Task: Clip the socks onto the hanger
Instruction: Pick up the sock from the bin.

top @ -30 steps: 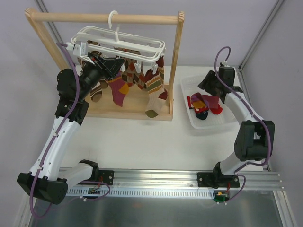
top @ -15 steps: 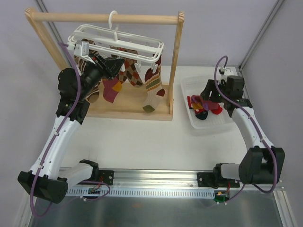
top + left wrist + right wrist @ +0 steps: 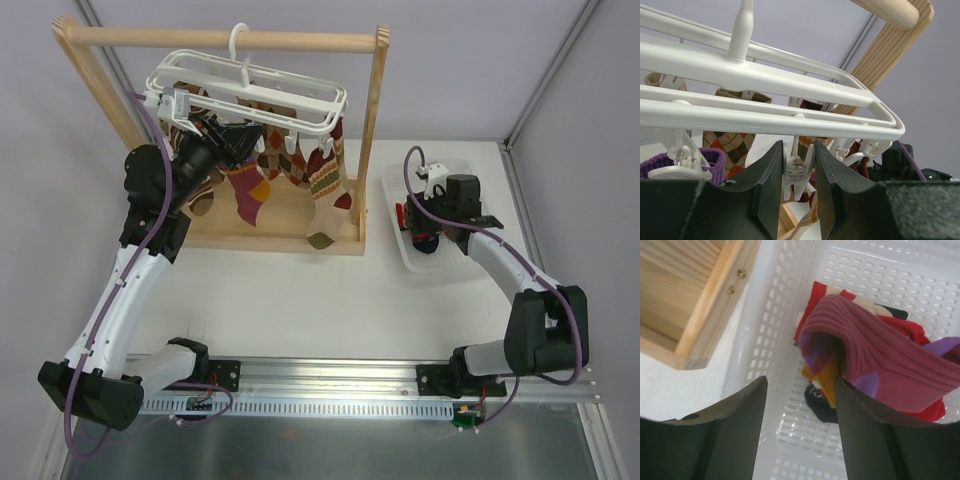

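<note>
Several socks (image 3: 290,172) hang clipped on hanger (image 3: 300,97) under wooden rack (image 3: 376,130) | left gripper (image 3: 798,150) closed on one clip (image 3: 795,175) | right gripper (image 3: 801,382) open above basket (image 3: 760,330), magenta sock (image 3: 880,355) on top of pile inside, rack foot just beside basket

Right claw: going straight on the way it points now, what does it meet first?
Probably the magenta sock heaped in the white basket, just ahead of the open right claw; depth is uncertain.
</note>
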